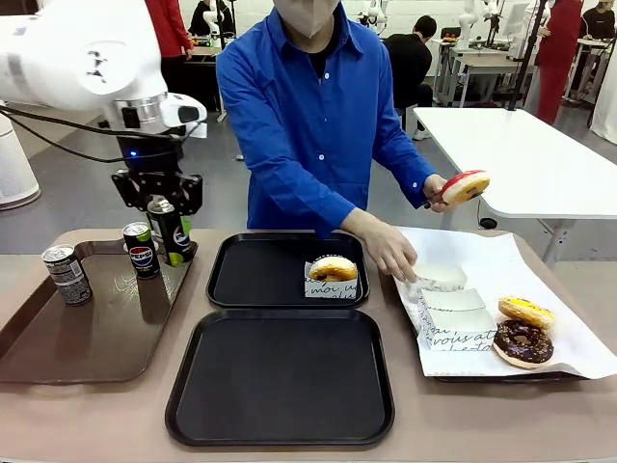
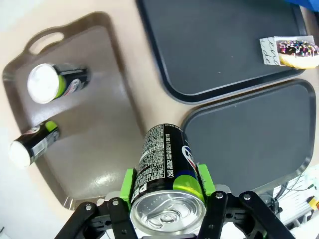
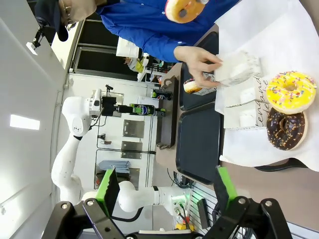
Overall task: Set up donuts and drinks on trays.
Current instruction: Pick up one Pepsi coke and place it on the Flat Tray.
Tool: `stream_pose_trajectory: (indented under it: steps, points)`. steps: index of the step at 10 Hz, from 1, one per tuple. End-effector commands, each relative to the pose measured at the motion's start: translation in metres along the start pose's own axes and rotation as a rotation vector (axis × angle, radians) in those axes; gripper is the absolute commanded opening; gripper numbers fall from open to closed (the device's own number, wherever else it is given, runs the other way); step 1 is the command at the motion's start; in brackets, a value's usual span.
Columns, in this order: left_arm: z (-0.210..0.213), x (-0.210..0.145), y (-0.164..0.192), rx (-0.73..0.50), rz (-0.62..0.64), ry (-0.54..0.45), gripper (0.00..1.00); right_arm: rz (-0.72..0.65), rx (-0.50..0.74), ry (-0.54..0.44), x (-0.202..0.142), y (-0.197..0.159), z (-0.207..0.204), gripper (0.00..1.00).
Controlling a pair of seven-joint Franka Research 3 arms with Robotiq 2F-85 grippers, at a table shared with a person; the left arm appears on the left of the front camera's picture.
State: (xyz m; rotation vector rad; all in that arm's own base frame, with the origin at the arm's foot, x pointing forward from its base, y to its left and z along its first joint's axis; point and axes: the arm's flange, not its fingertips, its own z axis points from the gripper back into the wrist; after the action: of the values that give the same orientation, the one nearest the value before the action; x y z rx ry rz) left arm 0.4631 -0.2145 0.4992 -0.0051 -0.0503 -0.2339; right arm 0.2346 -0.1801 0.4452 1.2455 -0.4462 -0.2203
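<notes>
**Robot carrying a soda can toward the black trays**

The robot's left hand (image 2: pixel 167 181) gripped a black can (image 1: pixel 171 231) above the brown tray (image 1: pixel 96 338), where a second can (image 1: pixel 143 251) and a third can (image 1: pixel 66 274) stood. Next, it likely needed to travel right and set the can upright on a black tray. The far tray (image 1: pixel 255 275) held a sleeved donut (image 1: pixel 333 267), and the near tray (image 1: pixel 280 381) lay bare. The person, holding a red-iced donut (image 1: pixel 466 185), reached just beside the far tray. The right hand (image 3: pixel 165 185) hung unclenched, holding nothing.
</notes>
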Motion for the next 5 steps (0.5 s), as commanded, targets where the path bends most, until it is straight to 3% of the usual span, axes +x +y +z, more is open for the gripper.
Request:
stream_pose_trajectory:
  steps: [1, 3, 5]
  points:
    - [-0.017, 0.019, -0.015, -0.021, -0.079, 0.009, 0.59, 0.012, 0.017, -0.003, 0.001, 0.0, 0.0, 1.0]
    - [-0.016, 0.006, -0.003, -0.037, -0.058, 0.051, 0.59, 0.012, 0.017, -0.003, 0.001, 0.0, 0.0, 1.0]
    - [0.02, -0.062, 0.032, -0.055, -0.112, 0.041, 0.59, 0.012, 0.017, -0.003, 0.001, 0.0, 0.0, 1.0]
